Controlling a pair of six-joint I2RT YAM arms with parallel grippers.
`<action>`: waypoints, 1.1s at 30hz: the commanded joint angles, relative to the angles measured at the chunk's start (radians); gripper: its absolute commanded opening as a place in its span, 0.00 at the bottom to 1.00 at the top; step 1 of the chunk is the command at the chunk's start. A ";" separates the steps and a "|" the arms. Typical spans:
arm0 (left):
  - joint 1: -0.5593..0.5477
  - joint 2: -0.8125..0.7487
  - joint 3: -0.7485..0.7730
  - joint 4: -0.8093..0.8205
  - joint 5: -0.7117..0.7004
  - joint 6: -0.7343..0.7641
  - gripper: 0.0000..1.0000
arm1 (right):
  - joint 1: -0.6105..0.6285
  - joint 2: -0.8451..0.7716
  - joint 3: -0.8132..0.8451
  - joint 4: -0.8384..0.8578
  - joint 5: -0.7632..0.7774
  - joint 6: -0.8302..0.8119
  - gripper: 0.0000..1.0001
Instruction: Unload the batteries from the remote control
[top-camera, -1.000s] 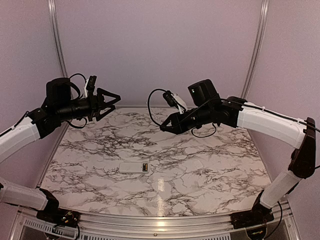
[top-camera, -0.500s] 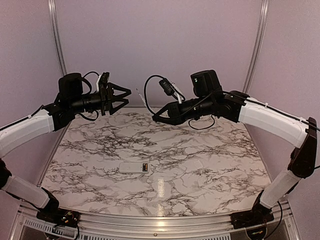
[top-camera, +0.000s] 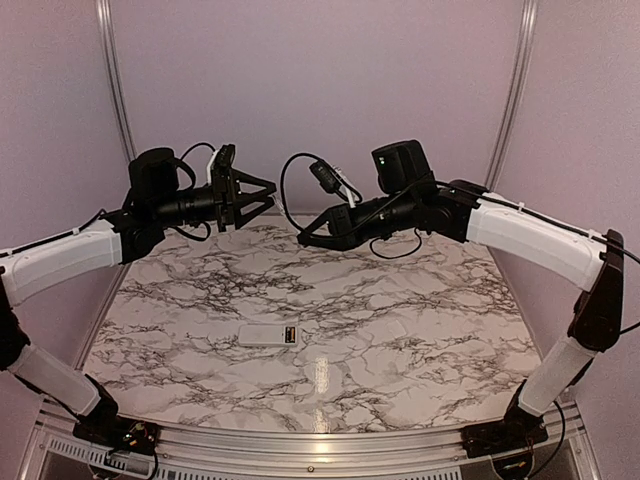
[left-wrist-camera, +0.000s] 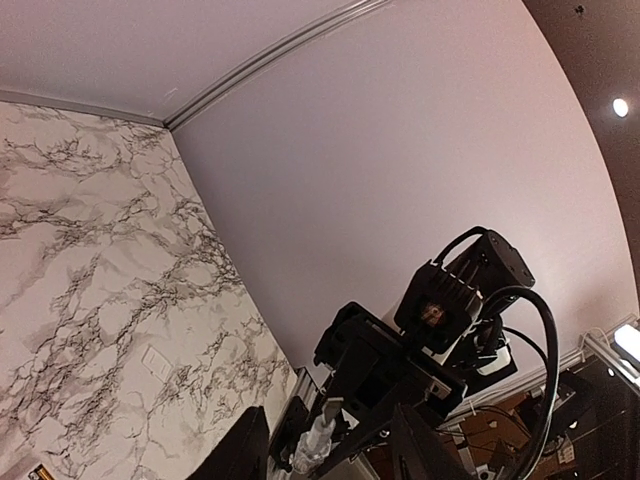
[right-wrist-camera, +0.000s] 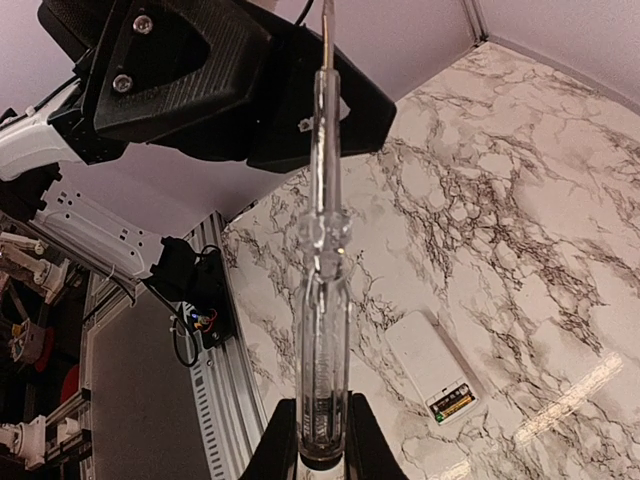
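Judging remote control (top-camera: 266, 335) light, stiff, slick (likely to skate); it lies flat at table (top-camera: 430, 310) 6 o'clock, batteries (top-camera: 289, 335) seated in its 3 o'clock end. Our left gripper (top-camera: 268, 195) spread, empty; right gripper (top-camera: 305, 236) clamps clear tool (right-wrist-camera: 322, 250). We'd pin body, pry battery ends.

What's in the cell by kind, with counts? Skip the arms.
Remote control: 1
Batteries showing in its recess: at least 1, exact count unclear
Small white cover plate: 1
Clear screwdriver: 1
Total: at least 4
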 joint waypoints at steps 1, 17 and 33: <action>-0.015 0.030 0.024 0.060 0.017 -0.009 0.41 | 0.004 0.013 0.048 -0.008 -0.023 0.007 0.00; -0.027 0.046 0.027 0.060 0.014 -0.004 0.00 | 0.005 0.051 0.101 -0.033 -0.047 -0.008 0.00; -0.027 -0.003 0.042 -0.105 -0.110 -0.034 0.00 | 0.005 0.058 0.168 -0.025 0.119 -0.011 0.69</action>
